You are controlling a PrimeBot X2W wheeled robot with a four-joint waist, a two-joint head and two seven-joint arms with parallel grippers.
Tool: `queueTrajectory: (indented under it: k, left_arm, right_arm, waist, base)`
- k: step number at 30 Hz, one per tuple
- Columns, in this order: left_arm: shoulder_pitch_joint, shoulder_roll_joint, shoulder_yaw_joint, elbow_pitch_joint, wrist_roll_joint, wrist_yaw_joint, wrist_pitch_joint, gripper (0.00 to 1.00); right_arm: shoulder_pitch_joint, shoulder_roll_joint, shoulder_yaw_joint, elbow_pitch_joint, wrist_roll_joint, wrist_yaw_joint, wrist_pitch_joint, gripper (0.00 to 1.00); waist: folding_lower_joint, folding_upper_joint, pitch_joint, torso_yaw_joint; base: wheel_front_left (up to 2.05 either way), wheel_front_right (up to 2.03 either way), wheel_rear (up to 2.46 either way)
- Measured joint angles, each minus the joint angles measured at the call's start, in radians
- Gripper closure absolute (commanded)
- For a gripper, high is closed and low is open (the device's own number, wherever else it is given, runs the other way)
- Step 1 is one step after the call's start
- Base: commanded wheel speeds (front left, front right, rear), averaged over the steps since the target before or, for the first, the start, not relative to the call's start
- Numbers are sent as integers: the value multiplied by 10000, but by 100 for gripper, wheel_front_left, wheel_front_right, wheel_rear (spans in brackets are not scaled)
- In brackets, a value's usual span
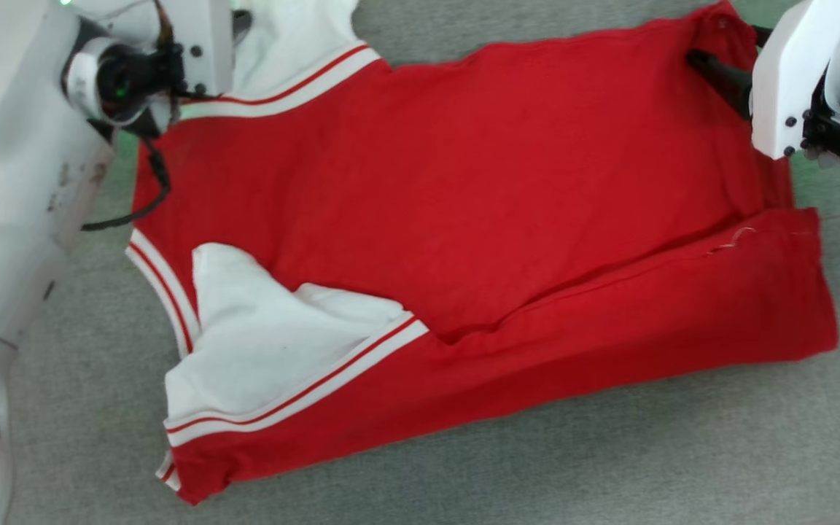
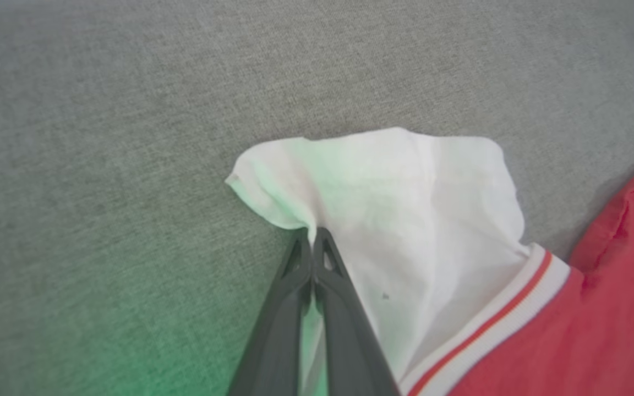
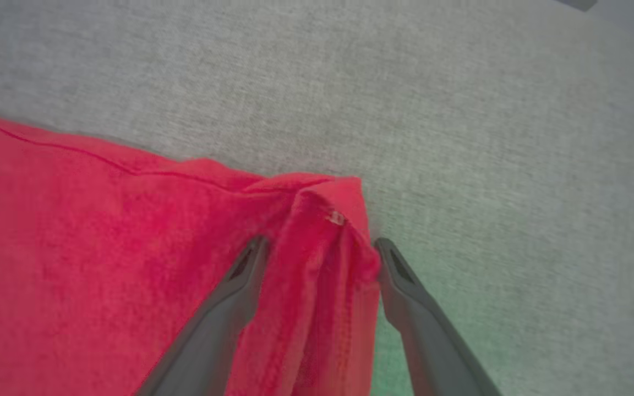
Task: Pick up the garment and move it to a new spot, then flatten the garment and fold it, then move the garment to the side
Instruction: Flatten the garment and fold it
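One garment (image 1: pixel 464 189) lies crosswise, sleeves left, hem right.

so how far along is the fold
Done: the garment lies spread on the grey surface, near side apparently folded over. In hand: left end effector shut on the far white sleeve; right end effector open, straddling the far red corner. Still to do: close the right, fold the far side, move it aside.
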Motion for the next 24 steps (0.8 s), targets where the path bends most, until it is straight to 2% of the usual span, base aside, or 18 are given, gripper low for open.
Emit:
queueTrajectory:
  k: [2, 3, 4, 5, 6, 11, 16, 20, 24]
  left_arm:
    - [-70, -150, 2, 130, 0, -117, -136, 100]
    - [-104, -221, 10, 199, 0, -180, -209, 100]
    - [-129, -286, 19, 272, -2, -257, -272, 100]
    - [-154, -351, 29, 345, -10, -326, -343, 100]
    - [-174, -401, 31, 412, -10, -408, -435, 100]
    - [-115, -533, 174, 794, -56, -800, -1262, 100]
    - [296, -531, 305, 685, -303, -1174, -2127, 100]
    - [868, -265, 345, -332, -652, -1237, -2612, 100]
    - [1972, 525, 127, -2548, -1097, -1267, -2895, 100]
  right_arm:
    - [-213, 2, 263, 86, 98, 0, 75, 0]
    - [-297, -12, 364, 153, 176, 0, 107, 4]
    - [-347, -48, 491, 167, 295, -2, 155, 53]
    - [-392, -111, 583, 186, 422, -2, 155, 82]
    - [-437, -178, 658, 213, 483, -2, 69, 100]
    - [-475, -395, 1156, 142, 688, 2, -625, 100]
    - [-12, -1016, 1455, -286, 1172, 0, -1547, 100]
    - [576, -1712, 1768, -1273, 1586, 0, -2038, 100]
    - [1330, -2629, 1960, -2383, 1942, 0, -2378, 100]
  waist:
    - [0, 0, 76, 144]
    - [0, 0, 110, 208]
    - [0, 0, 138, 266]
    - [0, 0, 161, 319]
    - [0, 0, 176, 368]
    - [0, 0, 26, 535]
    - [0, 0, -492, 688]
    - [0, 0, -1030, 862]
    - [0, 0, -1560, 1081]
  base:
    - [0, 0, 0]
    - [0, 0, 0]
    - [0, 0, 0]
    - [0, 0, 0]
    - [0, 0, 0]
    - [0, 0, 0]
    - [0, 0, 0]
    - [0, 0, 0]
    - [0, 0, 0]
